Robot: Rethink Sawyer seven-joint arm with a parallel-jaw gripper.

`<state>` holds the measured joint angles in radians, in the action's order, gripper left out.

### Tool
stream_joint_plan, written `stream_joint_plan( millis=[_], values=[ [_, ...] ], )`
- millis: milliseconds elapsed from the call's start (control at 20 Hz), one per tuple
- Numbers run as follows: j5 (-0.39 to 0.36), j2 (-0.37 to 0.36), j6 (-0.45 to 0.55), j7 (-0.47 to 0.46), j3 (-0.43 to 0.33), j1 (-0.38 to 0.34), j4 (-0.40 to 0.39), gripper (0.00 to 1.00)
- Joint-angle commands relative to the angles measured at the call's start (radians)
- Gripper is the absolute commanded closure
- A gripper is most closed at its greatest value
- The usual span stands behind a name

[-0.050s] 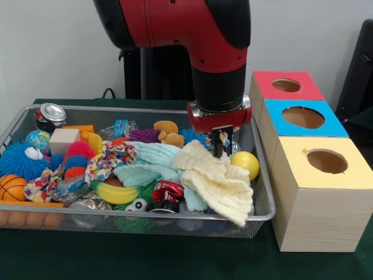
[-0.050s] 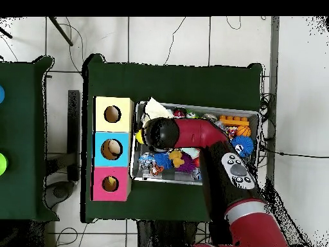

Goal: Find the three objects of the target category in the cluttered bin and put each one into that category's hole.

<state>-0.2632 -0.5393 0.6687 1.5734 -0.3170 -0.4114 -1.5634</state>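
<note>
Cloth, a pale yellow knitted washcloth point(image 1: 217, 182) heaped at the wire mesh bin's point(image 1: 263, 198) four o'clock corner, looks soft, light and floppy, best pinched at a raised fold, while the tool point(image 1: 224, 143) hangs above, gripper closed.
</note>
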Motion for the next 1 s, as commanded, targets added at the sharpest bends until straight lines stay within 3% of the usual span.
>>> stream_joint_plan(
  millis=[50, 750, 900, 950, 1000],
  values=[
    [-0.072, 0.061, 0.137, -0.236, -0.108, -0.04, 0.171, 1.0],
    [-0.142, 0.155, 0.274, -0.339, -0.197, -0.09, 0.357, 1.0],
    [-0.143, 0.161, 0.238, -0.328, -0.223, -0.113, 0.349, 1.0],
    [-0.14, 0.163, 0.219, -0.32, -0.234, -0.123, 0.343, 0.0],
    [-0.143, 0.164, 0.217, -0.319, -0.238, -0.126, 0.343, 0.0]
  ],
)
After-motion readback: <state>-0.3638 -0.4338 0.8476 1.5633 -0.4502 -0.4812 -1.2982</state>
